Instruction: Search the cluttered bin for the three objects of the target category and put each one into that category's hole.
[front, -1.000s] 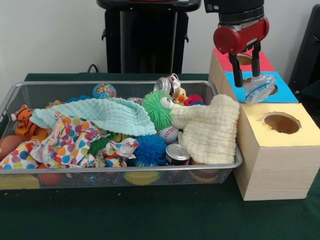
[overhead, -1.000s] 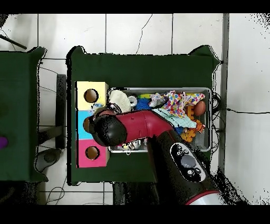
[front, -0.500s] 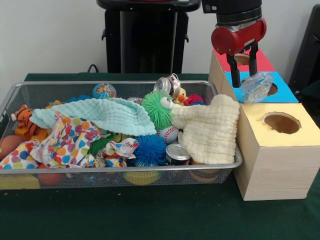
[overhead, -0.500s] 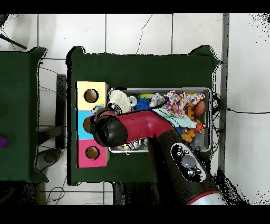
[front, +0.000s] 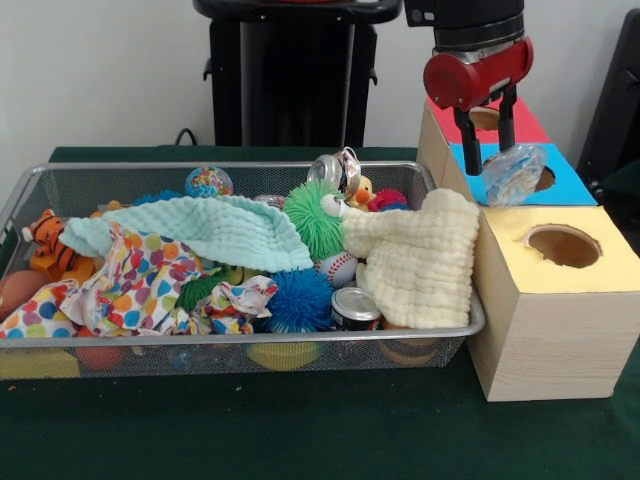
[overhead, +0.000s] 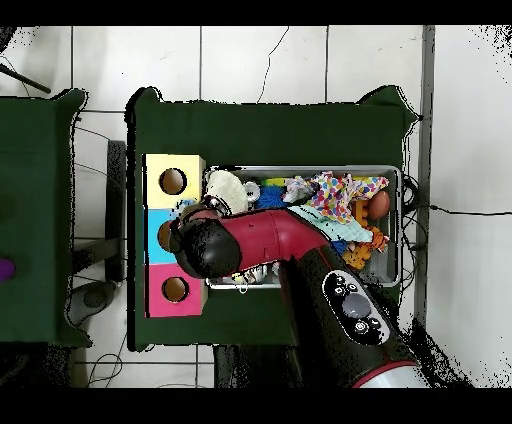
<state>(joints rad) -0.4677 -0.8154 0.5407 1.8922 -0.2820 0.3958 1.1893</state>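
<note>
Front view: gripper (front: 492, 165) jaws are clenching a clear plastic bag (front: 513, 174), now hanging right over the blue hole (front: 541, 178); I'm judging release is next. Three holes on the box (front: 556, 340), two cans showing in the bin (front: 40, 188). Overhead view: arm (overhead: 262, 240) is covering the blue hole; bag partly hidden.

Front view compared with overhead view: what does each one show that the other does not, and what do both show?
Only the front view clearly shows the gripper holding a crumpled clear plastic item over the blue section of the sorting box, plus the cans and balls in the bin.

Only the overhead view shows the whole red arm, which covers the blue hole, and the tiled floor.

Both show the wire bin, the yellow hole and the colourful dotted cloth.
</note>
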